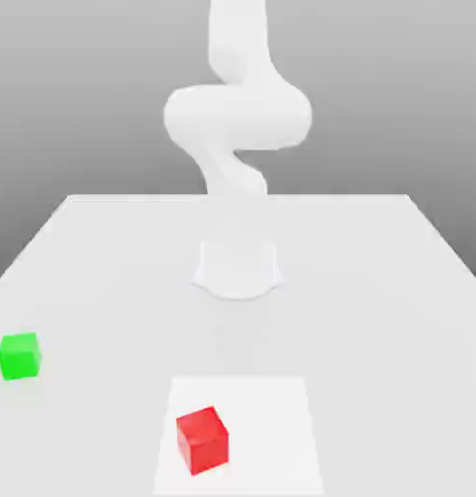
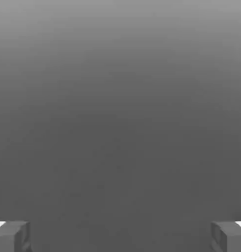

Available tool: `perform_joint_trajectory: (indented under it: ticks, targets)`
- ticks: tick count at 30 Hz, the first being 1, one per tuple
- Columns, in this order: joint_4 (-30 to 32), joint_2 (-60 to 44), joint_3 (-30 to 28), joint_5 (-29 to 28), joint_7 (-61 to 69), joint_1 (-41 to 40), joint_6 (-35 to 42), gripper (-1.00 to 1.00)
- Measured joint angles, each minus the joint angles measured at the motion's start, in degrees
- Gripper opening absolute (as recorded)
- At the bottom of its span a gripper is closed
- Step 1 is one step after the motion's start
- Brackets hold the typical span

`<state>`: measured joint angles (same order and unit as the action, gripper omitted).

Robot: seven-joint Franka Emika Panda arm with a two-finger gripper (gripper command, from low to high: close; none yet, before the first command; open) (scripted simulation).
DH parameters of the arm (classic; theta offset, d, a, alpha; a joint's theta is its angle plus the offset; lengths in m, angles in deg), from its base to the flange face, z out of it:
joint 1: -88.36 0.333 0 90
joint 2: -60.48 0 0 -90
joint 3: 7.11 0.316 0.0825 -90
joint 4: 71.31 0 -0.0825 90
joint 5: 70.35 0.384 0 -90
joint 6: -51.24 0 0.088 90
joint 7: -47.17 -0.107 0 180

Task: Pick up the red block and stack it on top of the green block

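Gripper (image 2: 120, 236) first: your hand view has both fingertips (image 2: 12, 236) sitting at opposite edges of the frame, spread as wide as they go, nothing between them, nothing touched. Beyond them you get flat grey gradient and no object.

Exterior view, room to move: the table (image 1: 378, 291) is a pale slab whose far edge runs straight across behind the arm, while its side edges splay out toward the near corners. You have bare surface on both flanks, most of it on the exterior view's right. The arm (image 1: 237, 116) stands at the far middle on a round base (image 1: 238, 269), folded up high, white against the grey backdrop.

Task items: the red block (image 1: 202, 440) sits near the front edge, slightly toward the exterior view's left of centre, turned a bit askew, resting on a lighter square patch (image 1: 271, 427) of the table. The green block (image 1: 18, 355) is well apart from it, close to the table's side edge on the exterior view's left and a little farther back. Nothing stands between the two blocks, and nothing stands between the base and either one.
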<state>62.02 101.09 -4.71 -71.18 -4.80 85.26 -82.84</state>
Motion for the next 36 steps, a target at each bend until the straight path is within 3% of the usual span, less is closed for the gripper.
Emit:
perform_joint_trajectory:
  ticks: [13,18,23,28,29,36]
  targets:
    - [8.07,-27.54,8.87,-5.89,-33.19,-12.46,-11.91,0.0]
    - [11.15,-37.83,9.2,-6.88,-44.89,-14.4,-16.51,0.0]
    - [14.15,-47.56,8.86,-4.12,-53.5,-14.6,-21.44,0.0]
    - [13.22,-57.77,5.88,-7.56,-57.84,-12.49,-29.42,0.0]
    - [12.99,-59.4,5.12,-8.31,-58.43,-11.88,-30.76,-1.0]
    - [12.97,-59.57,5.05,-8.4,-58.53,-11.83,-31.03,-1.0]
